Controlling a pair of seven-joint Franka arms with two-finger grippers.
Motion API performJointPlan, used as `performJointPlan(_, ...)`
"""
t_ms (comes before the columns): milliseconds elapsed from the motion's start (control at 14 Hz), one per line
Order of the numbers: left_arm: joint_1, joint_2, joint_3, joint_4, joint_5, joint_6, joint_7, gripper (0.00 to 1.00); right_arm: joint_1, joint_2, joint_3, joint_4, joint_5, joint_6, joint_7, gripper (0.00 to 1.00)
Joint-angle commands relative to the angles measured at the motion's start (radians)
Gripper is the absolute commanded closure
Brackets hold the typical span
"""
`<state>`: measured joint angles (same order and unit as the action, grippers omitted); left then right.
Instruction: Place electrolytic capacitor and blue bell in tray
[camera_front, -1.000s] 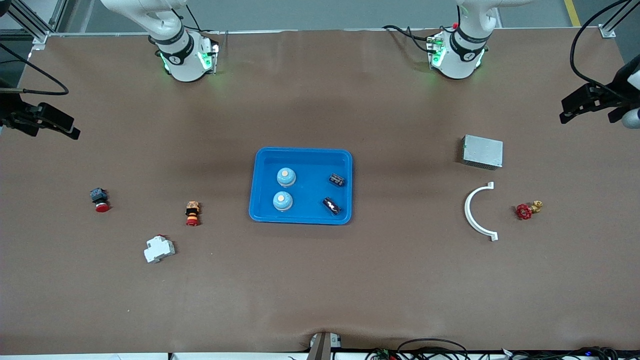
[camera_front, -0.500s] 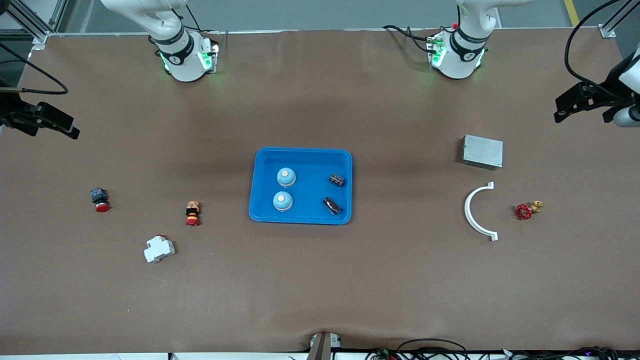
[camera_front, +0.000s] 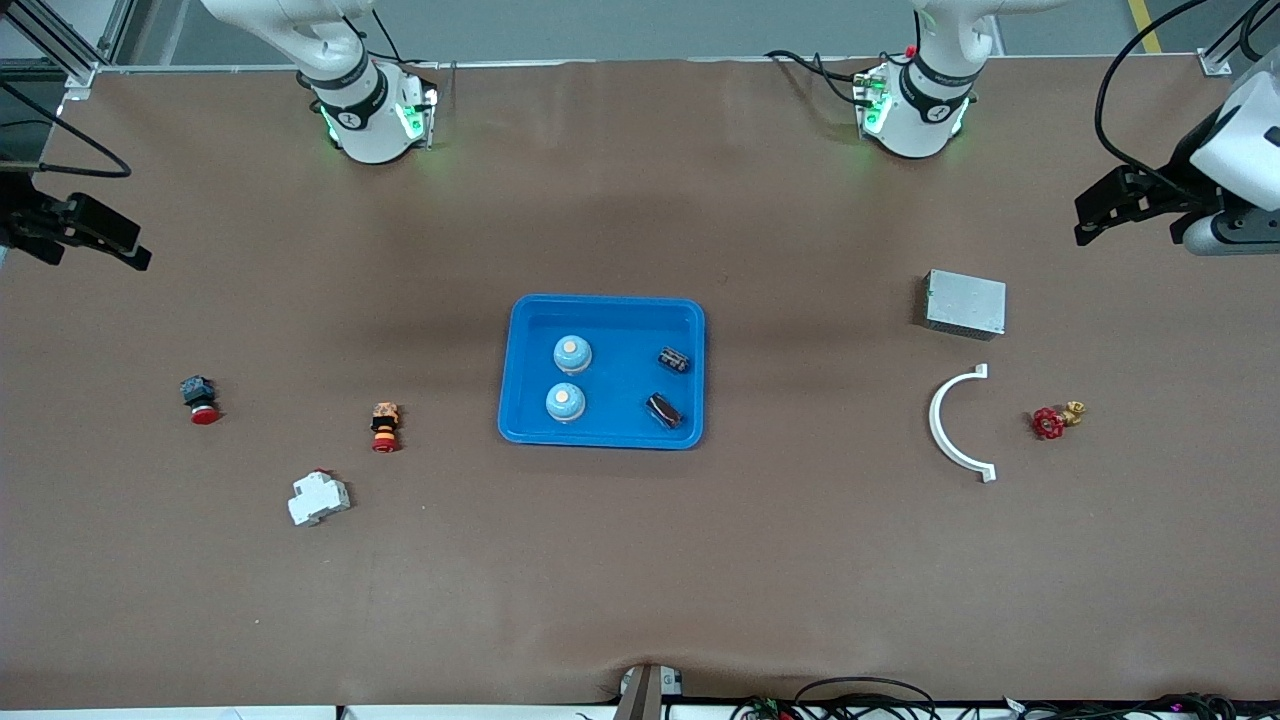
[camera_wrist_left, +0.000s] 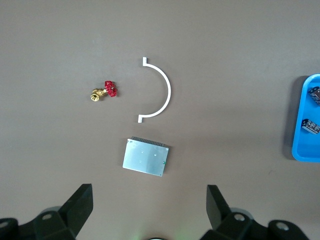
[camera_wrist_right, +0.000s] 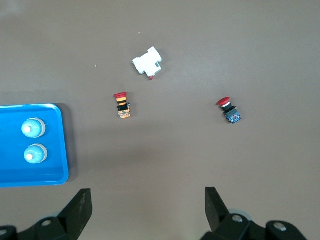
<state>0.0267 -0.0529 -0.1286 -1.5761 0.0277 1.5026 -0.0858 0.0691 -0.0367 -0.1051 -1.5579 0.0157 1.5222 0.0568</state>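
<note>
The bright blue tray (camera_front: 603, 300) sits mid-table. Two blue bells (camera_front: 572, 352) (camera_front: 565, 401) stand in it on the side toward the right arm. Two dark electrolytic capacitors (camera_front: 674, 359) (camera_front: 664, 411) lie in it on the side toward the left arm. My left gripper (camera_front: 1100, 208) hangs open and empty, high over the table's left-arm end; its wrist view (camera_wrist_left: 149, 200) shows the tray's rim (camera_wrist_left: 299, 152) and the capacitors (camera_wrist_left: 311, 126). My right gripper (camera_front: 138, 248) hangs open and empty over the right-arm end; its wrist view (camera_wrist_right: 145, 202) shows the tray (camera_wrist_right: 56, 176) and both bells (camera_wrist_right: 33, 128).
Toward the left arm's end lie a grey metal box (camera_front: 965, 303), a white curved bracket (camera_front: 945, 425) and a red-handled brass valve (camera_front: 1055, 420). Toward the right arm's end lie a red push button (camera_front: 198, 398), an orange-and-red button (camera_front: 385, 426) and a white breaker (camera_front: 318, 497).
Both grippers have kept their height while staying open. The left one has also shifted a little toward the table's middle. Nothing in the tray has moved.
</note>
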Motion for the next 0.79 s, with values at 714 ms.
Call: performJointPlan(714,0.027,-0.011,0.004,0.021,-0.009,0.001,0.009,0.00,-0.012,-0.017,0.013,-0.001,-0.016,-0.005,-0.008,0.00)
